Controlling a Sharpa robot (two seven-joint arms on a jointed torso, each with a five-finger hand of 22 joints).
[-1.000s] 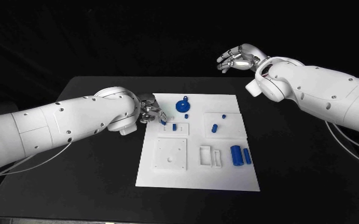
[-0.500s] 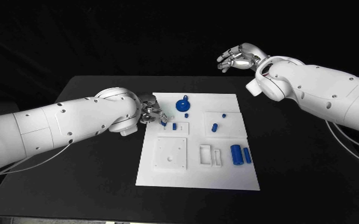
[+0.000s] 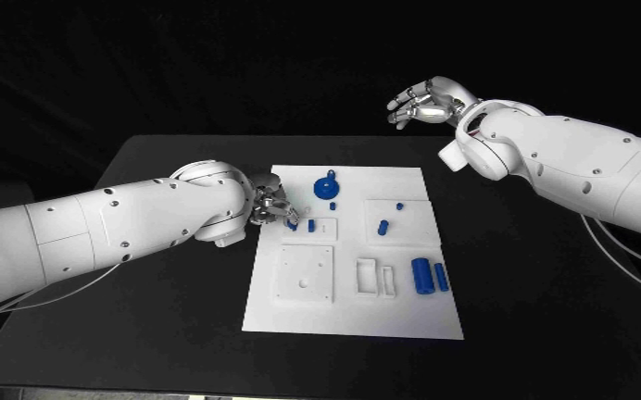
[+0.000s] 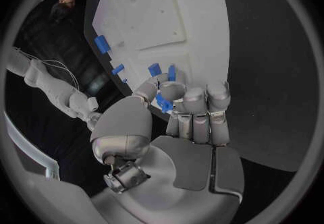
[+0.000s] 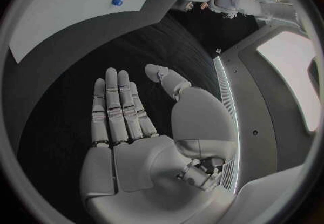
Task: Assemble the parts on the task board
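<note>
A small blue part [image 4: 164, 103] sits pinched in the left robot hand [image 4: 177, 121]; right robot hand [image 5: 138, 127] spread, holding nothing.

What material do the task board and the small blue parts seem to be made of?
Task board: probably matte white plastic, with an even, glare-free surface and moulded raised frames. Blue parts, such as the round one: likely plastic too, with uniform saturated colour and soft sheen. Neither is certain from the look alone.

No readable text, labels or numbers on anything.
</note>
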